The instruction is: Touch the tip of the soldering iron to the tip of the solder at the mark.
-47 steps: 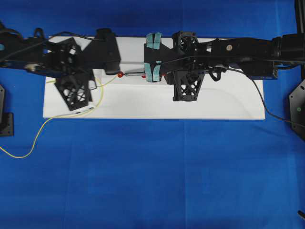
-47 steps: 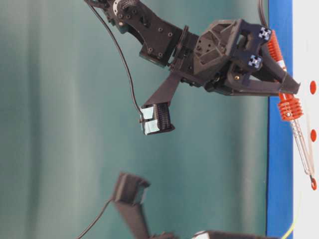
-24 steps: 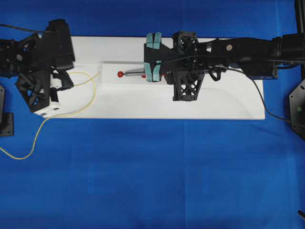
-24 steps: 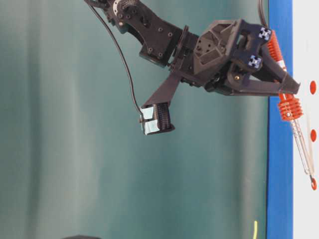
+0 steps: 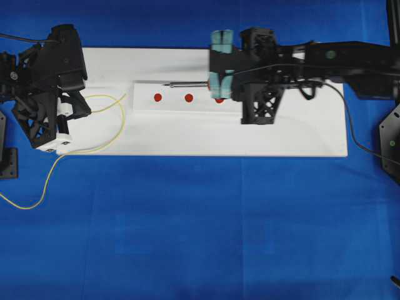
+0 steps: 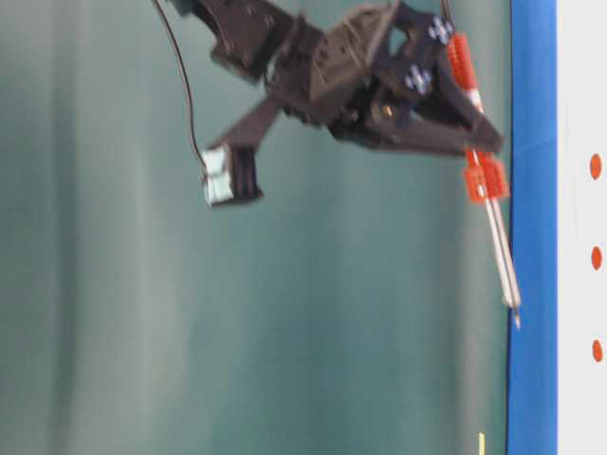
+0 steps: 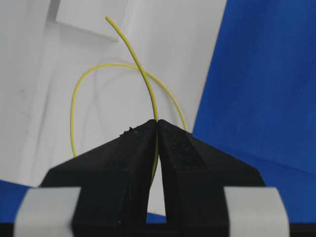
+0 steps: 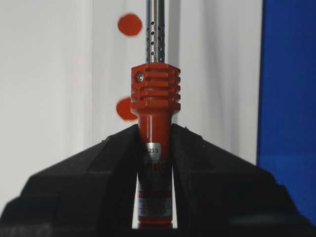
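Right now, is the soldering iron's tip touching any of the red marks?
No. In the table-level view the soldering iron hangs in the air, its tip clear of the white board.

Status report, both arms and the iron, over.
Left gripper shut on solder. Right gripper shut on soldering iron, tip off the marks. Nothing between them.

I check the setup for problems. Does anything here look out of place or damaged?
Nothing looks damaged or spilled. The solder is pinched in the left tool, and the soldering iron sits straight in the right tool.
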You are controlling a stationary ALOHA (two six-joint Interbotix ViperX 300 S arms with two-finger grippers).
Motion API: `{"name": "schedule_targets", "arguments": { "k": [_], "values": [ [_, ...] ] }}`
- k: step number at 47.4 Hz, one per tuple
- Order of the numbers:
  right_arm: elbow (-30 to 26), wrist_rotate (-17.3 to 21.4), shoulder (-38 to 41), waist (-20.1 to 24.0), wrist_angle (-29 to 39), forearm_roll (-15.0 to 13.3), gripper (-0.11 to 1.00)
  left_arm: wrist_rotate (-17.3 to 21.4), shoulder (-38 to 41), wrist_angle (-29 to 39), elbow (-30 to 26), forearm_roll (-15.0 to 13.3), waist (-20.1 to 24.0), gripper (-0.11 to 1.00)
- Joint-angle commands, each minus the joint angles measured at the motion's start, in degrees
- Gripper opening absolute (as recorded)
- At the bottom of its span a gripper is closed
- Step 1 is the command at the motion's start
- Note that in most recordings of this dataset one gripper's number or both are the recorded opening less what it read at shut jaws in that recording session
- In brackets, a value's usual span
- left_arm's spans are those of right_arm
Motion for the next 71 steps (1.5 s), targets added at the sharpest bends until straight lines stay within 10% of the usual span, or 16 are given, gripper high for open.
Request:
{"name": "schedule_targets", "arguments": {
  "k": [1, 21, 51, 71],
  "values": [
    [1.4, 0.2, -3.9, -0.2, -0.4, -0.2, 0.06, -0.1, -0.5, -0.4, -0.6, 0.0, -0.1, 0.01],
    [4.9, 0.6, -6.9, -0.4, -2.3, -0.3, 0.06, -0.2, 1.6, -4.9, -1.3, 0.0, -0.1, 0.01],
    [5.9, 0.6, -7.4, -1.0, -1.8, -0.4, 0.06, 1.1, 31.6, -5.2, -20.6, 0.1, 0.9, 0.01],
    [6.9, 0.6, -7.5, -1.0, -1.9, -0.4, 0.06, 1.0, 33.0, -4.2, -21.5, 0.1, 2.1, 0.01]
  ]
}}
